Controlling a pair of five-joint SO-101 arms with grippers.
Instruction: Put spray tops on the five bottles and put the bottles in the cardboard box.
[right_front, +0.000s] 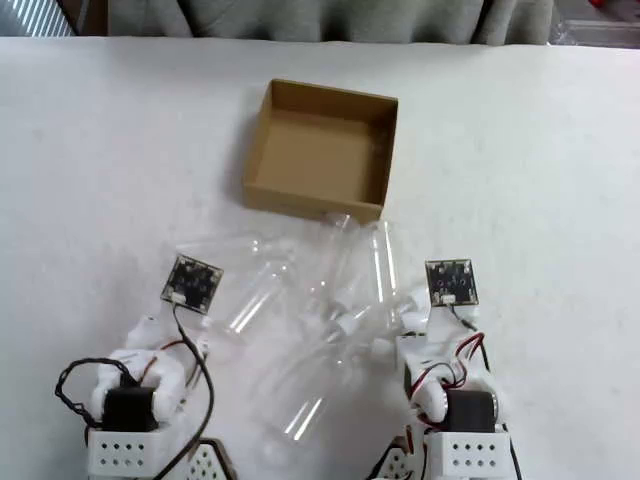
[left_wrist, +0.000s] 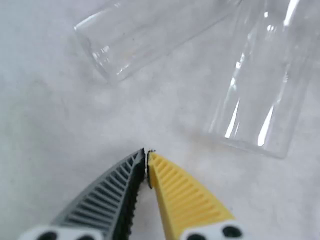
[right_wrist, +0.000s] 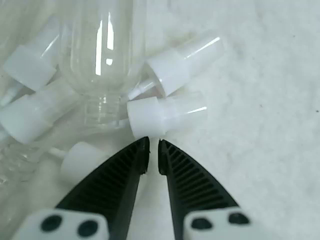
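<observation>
The open cardboard box (right_front: 320, 150) sits at the back middle of the table. Several clear bottles (right_front: 250, 300) lie on their sides between the two arms, without tops. My left gripper (left_wrist: 146, 156) is shut and holds nothing, its grey and yellow tips touching just above the table; two clear bottles (left_wrist: 145, 35) (left_wrist: 260, 85) lie ahead of it. My right gripper (right_wrist: 153, 146) is shut with nothing between its black tips. Right in front of it lie several white spray tops (right_wrist: 165, 112) (right_wrist: 182, 62) and an uncapped bottle (right_wrist: 102, 50) with its threaded neck toward the gripper.
The left arm (right_front: 130, 400) and the right arm (right_front: 450, 400) rest at the table's front edge. More spray tops (right_front: 350, 320) lie mixed among the bottles. The white tabletop (right_front: 100, 150) has free room to the left and right of the box.
</observation>
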